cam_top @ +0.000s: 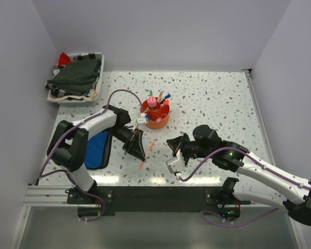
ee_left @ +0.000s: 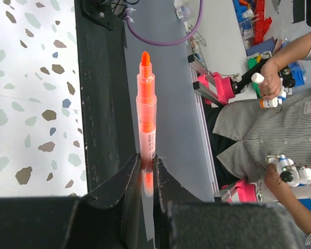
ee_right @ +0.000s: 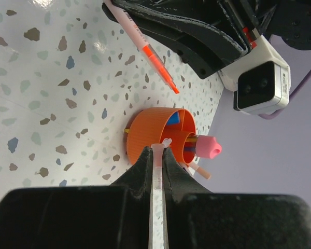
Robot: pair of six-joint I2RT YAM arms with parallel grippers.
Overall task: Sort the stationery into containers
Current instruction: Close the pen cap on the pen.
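Arm bases [cam_top: 85, 196] at the near bench [cam_top: 217, 98] edge reach to the left end effector [cam_top: 141, 151], between blue pouch [cam_top: 96, 149] and pen-filled orange organiser [cam_top: 156, 116]. Its wrist view shows it pinching an orange highlighter [ee_left: 146, 114] by the tail: light, stiff, slick, liable to pivot. Right end effector [ee_right: 158, 155] nips a short clear pen [ee_right: 158, 168] cap pointed at the organiser, whose fat pink tube [ee_right: 208, 147] crowds the opening.
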